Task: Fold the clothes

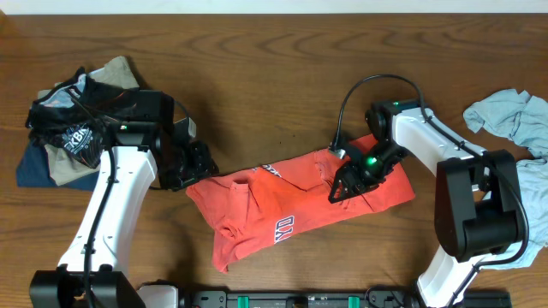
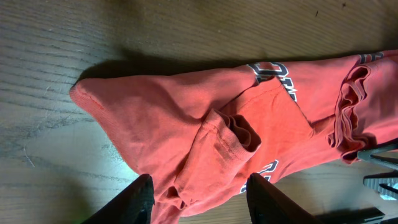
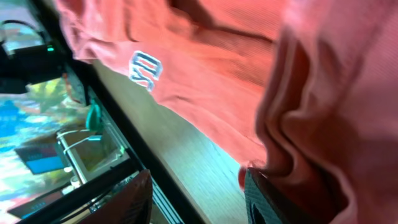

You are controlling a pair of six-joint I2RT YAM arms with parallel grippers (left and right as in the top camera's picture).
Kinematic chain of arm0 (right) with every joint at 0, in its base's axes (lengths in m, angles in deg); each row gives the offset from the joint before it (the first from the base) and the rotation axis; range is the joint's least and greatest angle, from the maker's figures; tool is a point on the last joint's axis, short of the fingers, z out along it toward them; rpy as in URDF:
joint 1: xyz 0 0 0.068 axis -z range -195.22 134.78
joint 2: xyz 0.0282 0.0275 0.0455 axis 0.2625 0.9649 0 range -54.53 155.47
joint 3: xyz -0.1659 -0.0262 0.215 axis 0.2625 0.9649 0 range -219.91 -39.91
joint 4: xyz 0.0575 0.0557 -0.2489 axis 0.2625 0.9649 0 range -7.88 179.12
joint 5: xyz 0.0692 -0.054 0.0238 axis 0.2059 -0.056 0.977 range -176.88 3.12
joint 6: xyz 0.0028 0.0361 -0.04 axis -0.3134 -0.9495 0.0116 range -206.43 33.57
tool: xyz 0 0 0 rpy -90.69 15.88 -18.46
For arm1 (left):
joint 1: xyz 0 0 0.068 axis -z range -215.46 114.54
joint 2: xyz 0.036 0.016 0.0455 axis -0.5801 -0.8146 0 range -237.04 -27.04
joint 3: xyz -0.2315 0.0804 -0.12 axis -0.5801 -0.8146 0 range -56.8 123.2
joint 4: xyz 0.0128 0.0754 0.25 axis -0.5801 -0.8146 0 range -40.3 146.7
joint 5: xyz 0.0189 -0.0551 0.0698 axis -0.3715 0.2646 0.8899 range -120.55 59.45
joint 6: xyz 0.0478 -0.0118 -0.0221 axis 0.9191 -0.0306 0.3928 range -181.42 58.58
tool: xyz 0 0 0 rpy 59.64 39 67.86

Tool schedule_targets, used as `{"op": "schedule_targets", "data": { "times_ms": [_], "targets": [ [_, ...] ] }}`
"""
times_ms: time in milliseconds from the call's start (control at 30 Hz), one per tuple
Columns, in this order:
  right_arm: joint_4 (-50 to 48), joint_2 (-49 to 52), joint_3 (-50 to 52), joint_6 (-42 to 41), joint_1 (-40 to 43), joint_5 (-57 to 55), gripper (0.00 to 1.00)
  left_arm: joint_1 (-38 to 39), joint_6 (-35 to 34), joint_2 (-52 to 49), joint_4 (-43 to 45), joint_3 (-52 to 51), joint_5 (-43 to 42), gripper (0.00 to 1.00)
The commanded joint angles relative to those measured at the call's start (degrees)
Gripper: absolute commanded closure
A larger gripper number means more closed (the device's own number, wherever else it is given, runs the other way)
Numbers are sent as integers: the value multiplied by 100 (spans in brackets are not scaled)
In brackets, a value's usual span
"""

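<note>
- The coral-red T-shirt (image 1: 291, 201) is laid crumpled on the table (image 1: 257, 68) between both arms, with one sleeve folded over.
- The left gripper (image 1: 203, 167) is held at the T-shirt's left edge, fingers apart, with cloth lying loose below them.
- The right gripper (image 1: 339, 192) is set over a bunched fold, fingers parted, with cloth touching one finger.
- A pale grey-blue shirt (image 1: 514, 120) is seen at the far right, well apart.
- A heap of dark garments (image 1: 73, 128) is seen at the far left.

White lettering (image 1: 283, 228) on the coral T-shirt (image 1: 257, 210) cannot be read whole.
</note>
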Motion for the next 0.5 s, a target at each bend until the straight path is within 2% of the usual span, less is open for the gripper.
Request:
{"op": "schedule_targets", "data": {
  "times_ms": [0,67,233,467],
  "targets": [
    [26,-33,-17,352,-46,426,54,-24,11,4,-13,33,28,50],
    [122,-44,-116,350,-46,365,54,-24,11,4,-35,33,28,46],
    [407,-271,-538,157,-39,-85,50,-24,11,4,-98,28,28,44],
    [111,-914,-868,-1613,157,-1810,48,-24,11,2,-133,-354,28,37]
  ]
}}
